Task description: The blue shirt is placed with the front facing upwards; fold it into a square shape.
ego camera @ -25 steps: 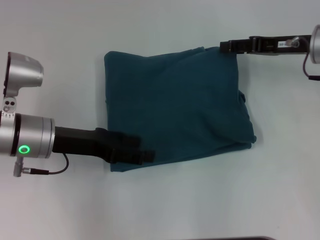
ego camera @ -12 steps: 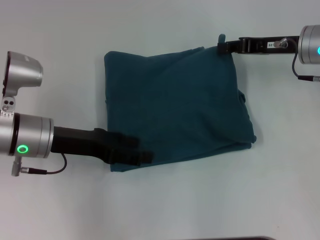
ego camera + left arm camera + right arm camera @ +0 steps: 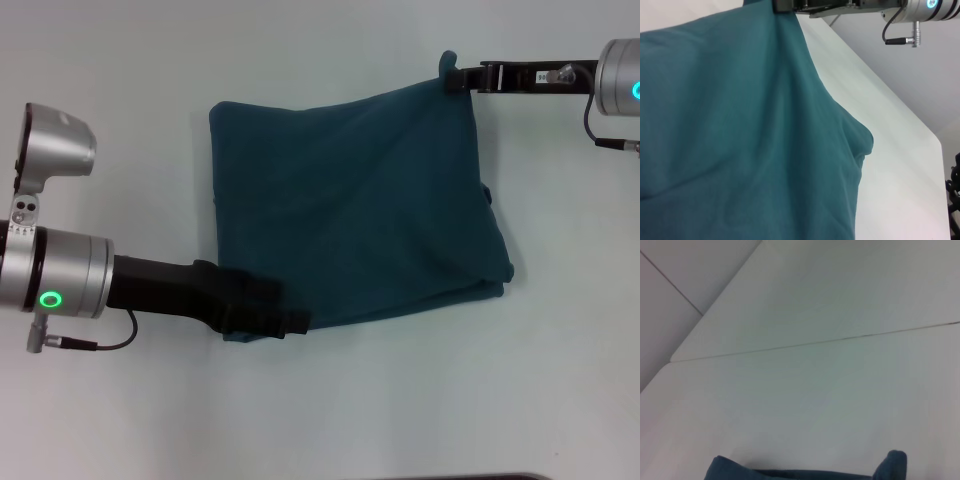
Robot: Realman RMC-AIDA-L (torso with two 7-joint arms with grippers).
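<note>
Blue shirt (image 3: 355,215) folded on bench (image 3: 350,410), left pincer (image 3: 285,322) open at its near-left corner, right pincer (image 3: 458,78) pinching far-right corner

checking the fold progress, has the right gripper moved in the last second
Yes. In the head view the right gripper, holding the blue shirt's far corner, has drawn up and away, toward the table's far edge.

Folded teal blue shirt (image 3: 355,205), plain side up

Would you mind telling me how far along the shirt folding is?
Done: the dark teal-blue cotton shirt lies folded over, lettering hidden. In hand: right pincer grips its far corner, left pincer is open at its near corner. Left: edges are uneven, so squaring remains.
</note>
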